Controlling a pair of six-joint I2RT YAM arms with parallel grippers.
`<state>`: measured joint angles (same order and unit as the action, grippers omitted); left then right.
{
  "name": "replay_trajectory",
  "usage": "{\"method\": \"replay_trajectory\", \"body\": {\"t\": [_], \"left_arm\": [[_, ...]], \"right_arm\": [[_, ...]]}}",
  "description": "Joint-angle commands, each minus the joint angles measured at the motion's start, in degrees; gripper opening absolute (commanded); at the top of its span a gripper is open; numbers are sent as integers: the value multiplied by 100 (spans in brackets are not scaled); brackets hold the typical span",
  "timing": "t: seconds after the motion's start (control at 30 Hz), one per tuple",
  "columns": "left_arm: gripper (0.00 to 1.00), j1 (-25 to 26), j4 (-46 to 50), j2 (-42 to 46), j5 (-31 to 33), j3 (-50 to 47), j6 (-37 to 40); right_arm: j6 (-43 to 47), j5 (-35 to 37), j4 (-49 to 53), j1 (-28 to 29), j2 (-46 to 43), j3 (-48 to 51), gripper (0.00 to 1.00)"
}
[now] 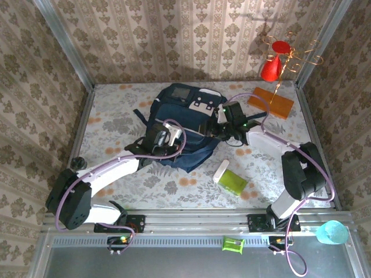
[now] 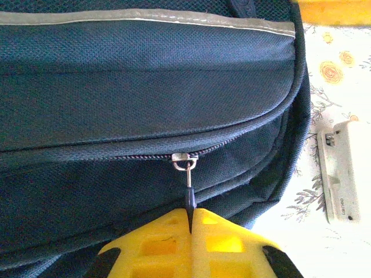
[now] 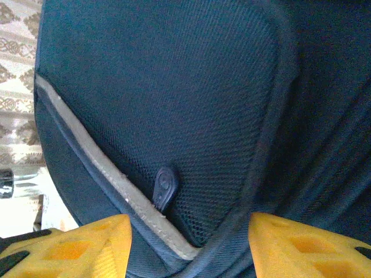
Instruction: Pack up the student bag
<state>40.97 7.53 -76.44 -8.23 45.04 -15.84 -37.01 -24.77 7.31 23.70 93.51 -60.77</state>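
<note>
**Left jaws pinch the zip pull; right jaws stand apart over the bag's corner**

We begin at the left gripper (image 2: 190, 226): its yellow fingers (image 2: 156, 246) are pressed together on the dark zip pull (image 2: 189, 198), which hangs from the metal slider (image 2: 184, 157). We judge the hold is meant to draw the slider along the curved pocket zip; we cannot tell how much of that zip is open.

The right gripper (image 3: 185, 243) has its fingers well apart, one on each side of a bag corner edged by a grey stripe (image 3: 104, 179). A second small tab (image 3: 165, 188) lies between them untouched and nothing is clamped; we judge this arm is placed to steady the fabric against the other's pull.

The student bag (image 1: 179, 121) lies flat at the middle of the table (image 1: 110, 121), with the left gripper on its near-left part and the right gripper at its right edge.

A white device (image 2: 342, 174) sits just beside the bag's side, so a pull that way has little margin; a green packet (image 1: 235, 182) lies near-right of the bag. An orange board (image 1: 271, 102) lies far right, and a red cone (image 1: 271, 68) hangs beyond it. The widest open stretch of table is left of the bag, though the wall bounds it.
</note>
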Motion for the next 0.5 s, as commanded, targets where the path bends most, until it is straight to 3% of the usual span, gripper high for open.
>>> {"method": "replay_trajectory", "body": {"t": [0.0,0.13,0.33,0.4,0.47], "left_arm": [[0,57,212,-37,-18,-65,-24],[0,59,158,6,11,-144,-43],[0,50,515,13,687,-171,246],[0,34,708,45,1018,-152,356],[0,20,896,98,1319,-133,460]], "right_arm": [[-367,154,-400,150,72,43,57],[-476,306,-537,170,251,41,51],[-364,453,-589,85,189,84,7],[-212,481,-457,24,65,92,0],[-42,526,-307,-65,-83,101,0]]}}
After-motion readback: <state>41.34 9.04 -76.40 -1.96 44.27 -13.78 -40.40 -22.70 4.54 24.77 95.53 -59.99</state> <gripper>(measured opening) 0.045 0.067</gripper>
